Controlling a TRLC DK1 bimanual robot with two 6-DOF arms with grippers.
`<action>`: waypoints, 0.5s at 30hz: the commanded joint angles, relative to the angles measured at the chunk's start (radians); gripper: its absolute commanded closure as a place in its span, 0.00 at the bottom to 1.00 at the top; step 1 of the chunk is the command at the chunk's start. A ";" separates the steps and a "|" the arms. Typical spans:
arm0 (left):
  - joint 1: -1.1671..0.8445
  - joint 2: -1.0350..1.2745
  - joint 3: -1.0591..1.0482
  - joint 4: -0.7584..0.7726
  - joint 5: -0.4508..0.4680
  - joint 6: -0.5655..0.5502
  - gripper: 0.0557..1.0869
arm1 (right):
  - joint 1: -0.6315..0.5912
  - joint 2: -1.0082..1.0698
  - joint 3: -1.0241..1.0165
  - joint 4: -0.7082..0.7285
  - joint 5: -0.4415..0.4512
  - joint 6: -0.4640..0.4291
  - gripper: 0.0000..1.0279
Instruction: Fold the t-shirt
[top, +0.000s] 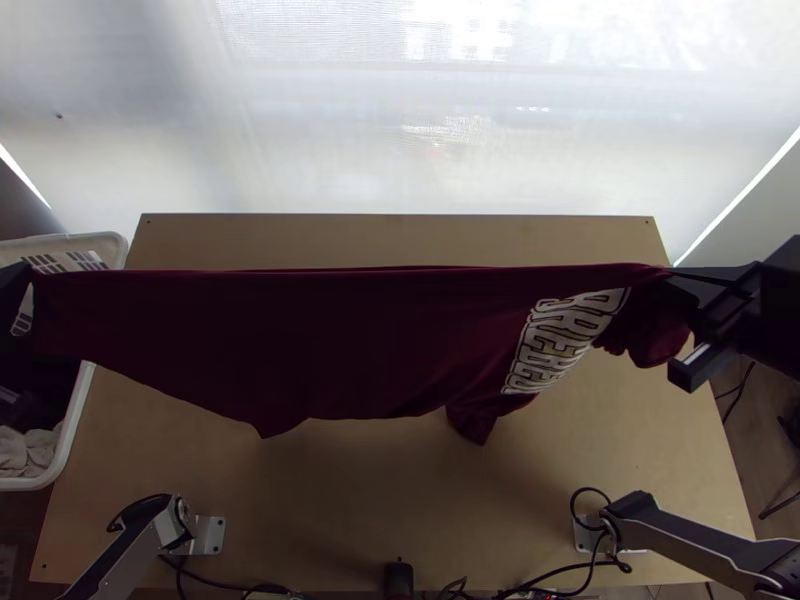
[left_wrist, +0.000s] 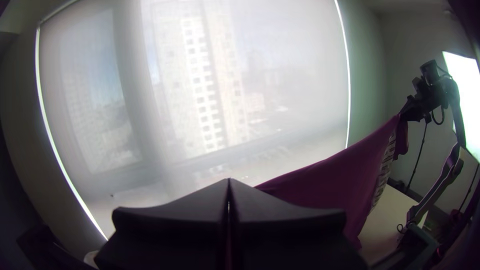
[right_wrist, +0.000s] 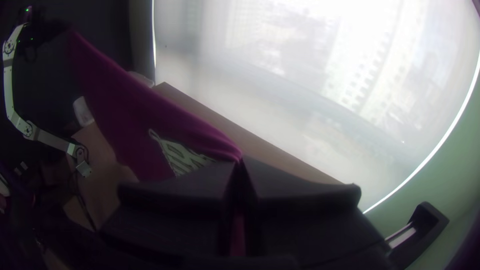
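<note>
In the top view, my left gripper (top: 20, 292) is at the far left edge and my right gripper (top: 692, 282) at the far right. The maroon t-shirt (top: 300, 340) hangs stretched between them above the table, its upper edge nearly straight and its lower edge uneven. White lettering shows near its right end, beside a bunched part. The left wrist view has my left gripper (left_wrist: 229, 186) shut on one end, with the shirt (left_wrist: 330, 185) running off to the other arm. My right gripper (right_wrist: 241, 164) is shut on the opposite end of the shirt (right_wrist: 135, 110).
A white basket (top: 68, 440) with pale cloth inside stands at the table's left side, partly under the shirt's left end. The wooden table (top: 400, 500) lies below, with cables and a small black object (top: 398, 578) at its near edge. A blind-covered window rises behind.
</note>
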 joint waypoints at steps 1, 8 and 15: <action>0.068 -0.096 0.015 0.055 -0.007 -0.004 0.97 | -0.016 -0.032 0.097 0.011 0.045 0.015 0.97; 0.114 -0.166 0.005 0.091 -0.008 -0.041 0.97 | -0.068 -0.106 0.108 0.055 0.092 0.012 0.97; 0.136 -0.211 0.005 0.109 -0.012 -0.045 0.97 | -0.114 -0.175 0.108 0.043 0.092 0.012 0.97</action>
